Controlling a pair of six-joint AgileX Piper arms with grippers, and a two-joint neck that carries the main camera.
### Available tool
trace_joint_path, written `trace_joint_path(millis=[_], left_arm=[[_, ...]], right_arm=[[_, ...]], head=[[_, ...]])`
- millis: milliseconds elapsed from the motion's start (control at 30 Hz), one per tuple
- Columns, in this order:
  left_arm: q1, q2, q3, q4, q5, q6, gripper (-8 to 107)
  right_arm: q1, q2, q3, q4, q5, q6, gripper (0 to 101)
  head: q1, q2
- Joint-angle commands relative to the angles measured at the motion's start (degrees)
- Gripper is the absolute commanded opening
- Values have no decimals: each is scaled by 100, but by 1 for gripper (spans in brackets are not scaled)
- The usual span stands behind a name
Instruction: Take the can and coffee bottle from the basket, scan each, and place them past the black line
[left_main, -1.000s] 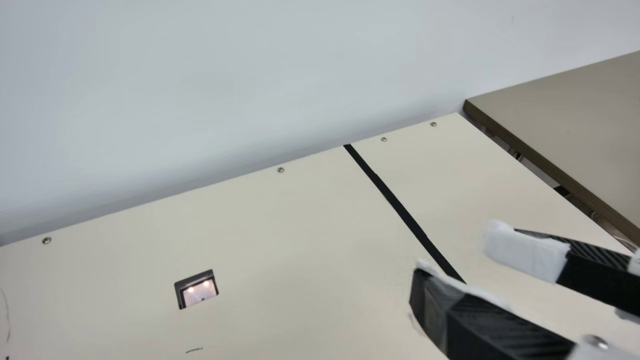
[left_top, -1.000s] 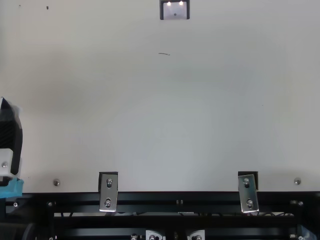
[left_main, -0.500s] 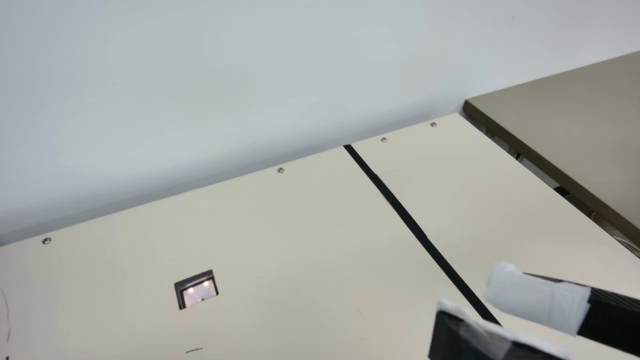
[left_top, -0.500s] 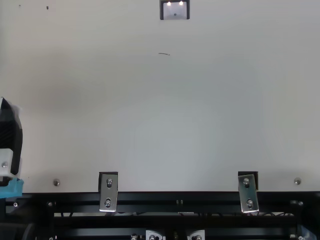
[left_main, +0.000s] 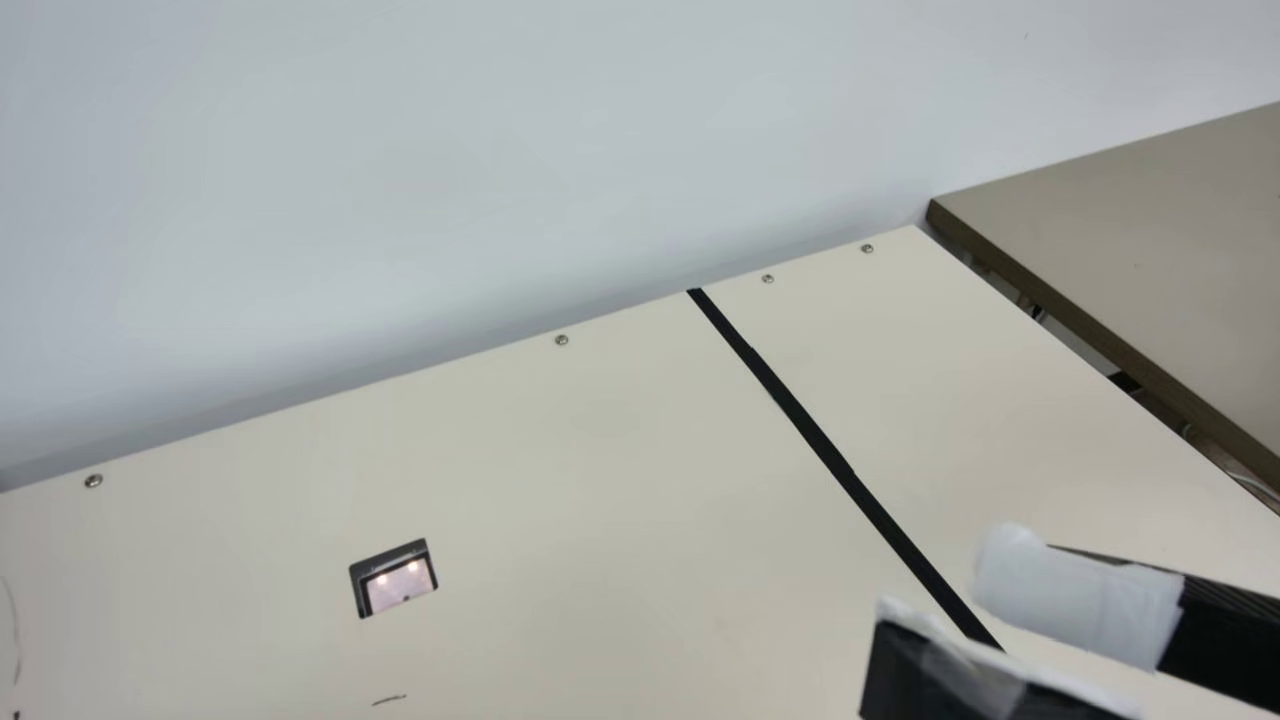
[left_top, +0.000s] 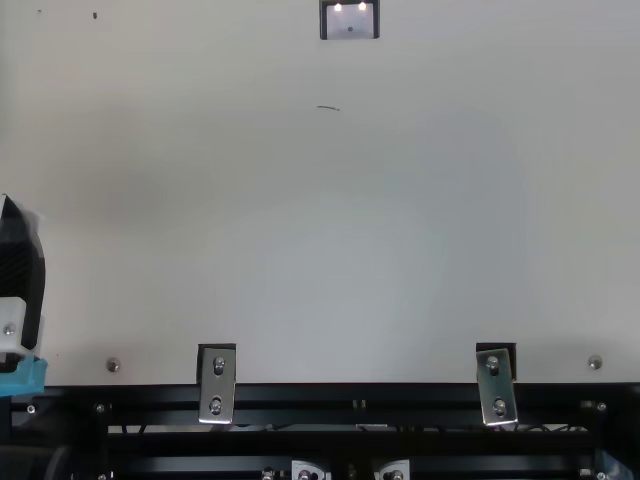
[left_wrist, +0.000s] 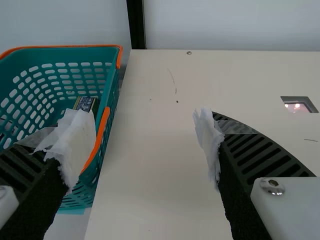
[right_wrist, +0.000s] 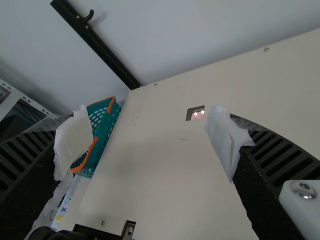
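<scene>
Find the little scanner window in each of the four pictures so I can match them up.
Main view: scanner window, lower left.
Top view: scanner window, top edge, slightly right of centre.
Left wrist view: scanner window, near the right edge.
Right wrist view: scanner window, right of centre.
Shared landmark: the short dark pen mark near it.

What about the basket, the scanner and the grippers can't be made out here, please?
Item in the basket: left wrist view, partly behind a fingertip of the left gripper; can or bottle unclear.
Basket: left wrist view, cut by the edge.
Scanner: top view, edge cuts it.
Right gripper: main view, edges cut it.
</scene>
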Motion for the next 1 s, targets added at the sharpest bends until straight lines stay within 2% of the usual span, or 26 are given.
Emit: trace_joint_path(millis=[0, 233, 567, 767, 833, 967], left_arm=[[0, 0, 0, 0, 0, 0, 90], [0, 0, 0, 0, 0, 0, 90], [0, 0, 0, 0, 0, 0, 90], [0, 0, 0, 0, 0, 0, 90], [0, 0, 0, 0, 0, 0, 90], [0, 0, 0, 0, 0, 0, 90]], right_arm=[[0, 0, 0, 0, 0, 0, 101], [0, 0, 0, 0, 0, 0, 101], [0, 0, 0, 0, 0, 0, 101], [0, 0, 0, 0, 0, 0, 101], [0, 0, 0, 0, 0, 0, 101], [0, 0, 0, 0, 0, 0, 101]], head=[[58, 313], [252, 1700], [-98, 4033], [-182, 5229], [-193, 5536], [-193, 5536]])
